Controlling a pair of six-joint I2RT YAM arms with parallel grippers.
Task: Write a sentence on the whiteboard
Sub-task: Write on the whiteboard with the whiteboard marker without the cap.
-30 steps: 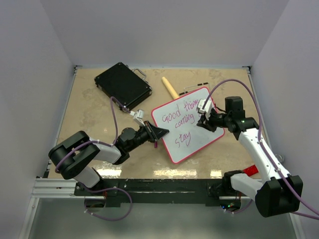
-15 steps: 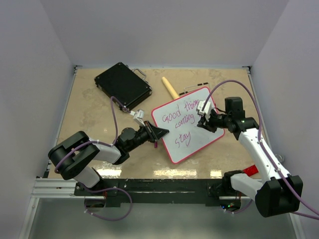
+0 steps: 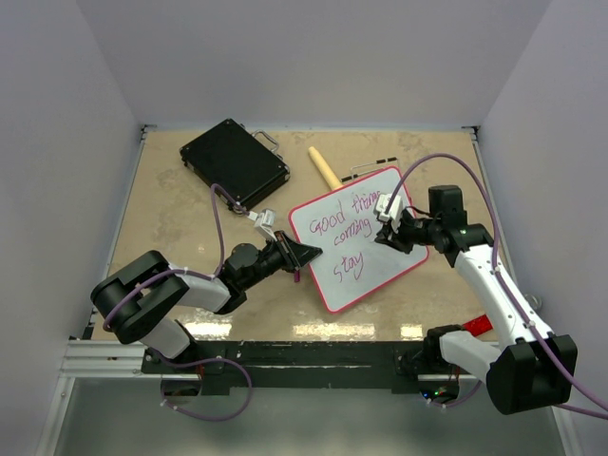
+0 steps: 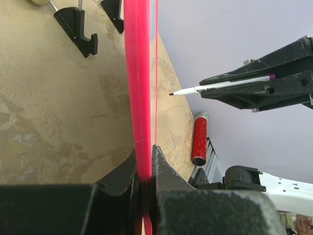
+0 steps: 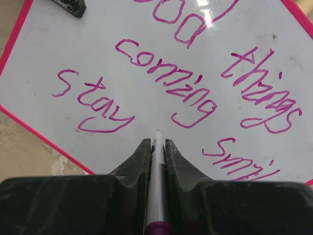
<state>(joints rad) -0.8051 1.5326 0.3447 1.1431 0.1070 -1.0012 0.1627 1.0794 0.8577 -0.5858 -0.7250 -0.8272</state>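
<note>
Right fingers (image 5: 155, 144) barely shifted, pen (image 5: 156, 191) over whiteboard (image 3: 375, 266); black case (image 3: 234, 162), stick (image 3: 323, 167) beyond.

Pale walls (image 3: 313, 57) enclose the beige marbled desk (image 3: 171, 218) on three edges; perhaps a metal rail (image 3: 104, 359) lines its near edge.

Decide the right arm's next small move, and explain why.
Probably ease the marker in the right gripper onto the whiteboard, in the blank patch right of "stay". The left wrist view shows its tip off the surface, the left gripper clamps the rim, and that line looks unfinished.
</note>
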